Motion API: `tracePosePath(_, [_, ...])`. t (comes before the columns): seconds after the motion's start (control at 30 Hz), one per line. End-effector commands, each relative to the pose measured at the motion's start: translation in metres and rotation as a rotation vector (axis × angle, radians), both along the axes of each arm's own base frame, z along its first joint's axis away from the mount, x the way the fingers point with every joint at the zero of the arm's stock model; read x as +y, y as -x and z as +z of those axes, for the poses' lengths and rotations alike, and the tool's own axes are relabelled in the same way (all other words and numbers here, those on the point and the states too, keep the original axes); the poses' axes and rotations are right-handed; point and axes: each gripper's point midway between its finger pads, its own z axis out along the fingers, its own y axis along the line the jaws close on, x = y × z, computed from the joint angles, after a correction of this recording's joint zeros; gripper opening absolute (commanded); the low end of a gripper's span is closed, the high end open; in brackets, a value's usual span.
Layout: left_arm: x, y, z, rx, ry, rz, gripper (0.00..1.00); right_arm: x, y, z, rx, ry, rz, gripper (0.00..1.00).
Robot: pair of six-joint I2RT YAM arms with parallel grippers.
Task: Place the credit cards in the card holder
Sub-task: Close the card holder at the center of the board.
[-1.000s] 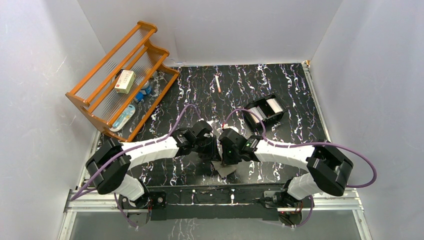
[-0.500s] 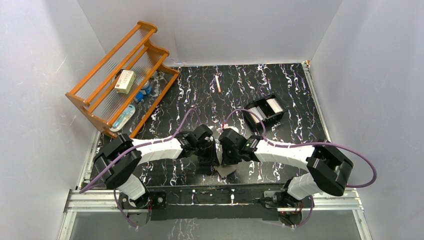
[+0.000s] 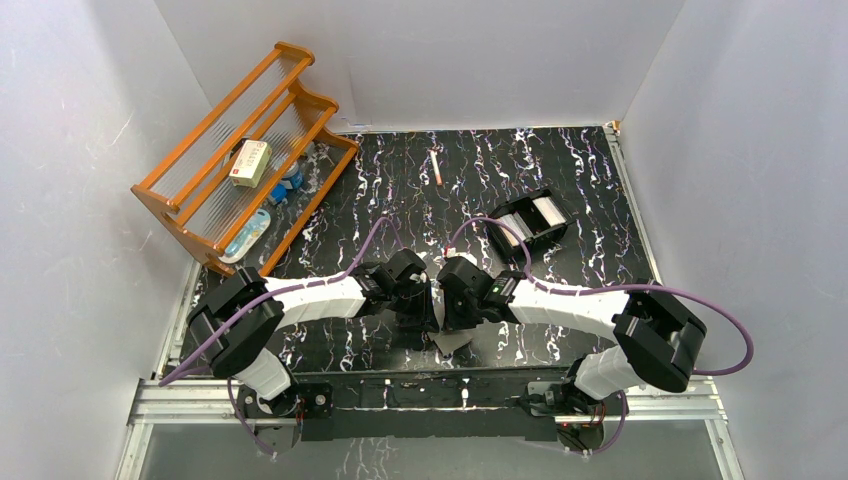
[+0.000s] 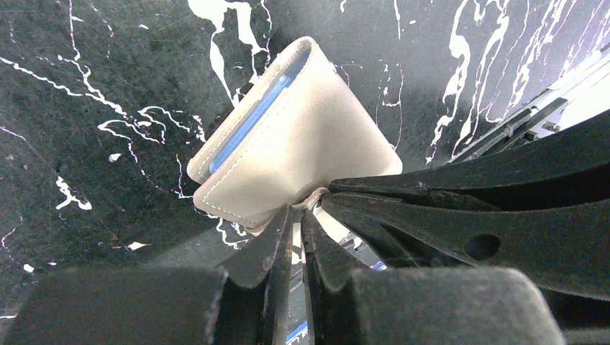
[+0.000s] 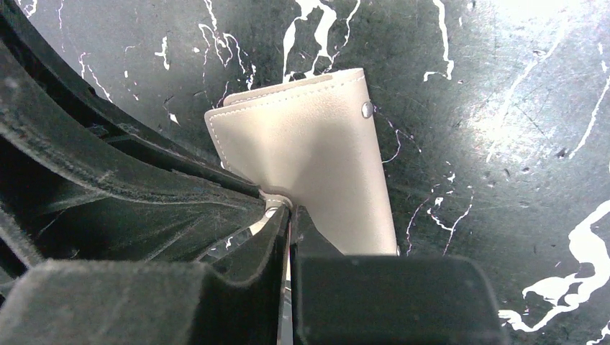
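The top camera looks steeply down from above and behind the arm bases, which sit at the frame's lower edge, and takes in the whole table. The wrist cameras look along the left gripper and right gripper, close above the surface. All three views share the card holder.

We count one card holder and two pincers, the left pincer and the right pincer. Beyond them we count one wooden rack, one cream box, one thin stick, and one black tray showing two white credit cards.
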Motion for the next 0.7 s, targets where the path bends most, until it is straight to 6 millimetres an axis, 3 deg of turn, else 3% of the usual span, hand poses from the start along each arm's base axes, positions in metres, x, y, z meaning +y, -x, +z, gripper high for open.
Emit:
tracePosePath(0.0, [0.02, 0.004, -0.023, 0.008, -0.118, 0.01, 0.09, 0.017, -0.006, 0.009, -0.012, -0.061, 0.009, 0.12])
tracePosePath(0.33, [0.024, 0.002, -0.024, 0.0, -0.14, 0.024, 0.09, 0.018, -0.007, 0.013, -0.023, -0.091, 0.003, 0.17])
tracePosePath(0.67, [0.027, 0.0, -0.025, -0.003, -0.161, 0.036, 0.09, 0.015, -0.001, -0.001, 0.014, -0.063, 0.015, 0.14])
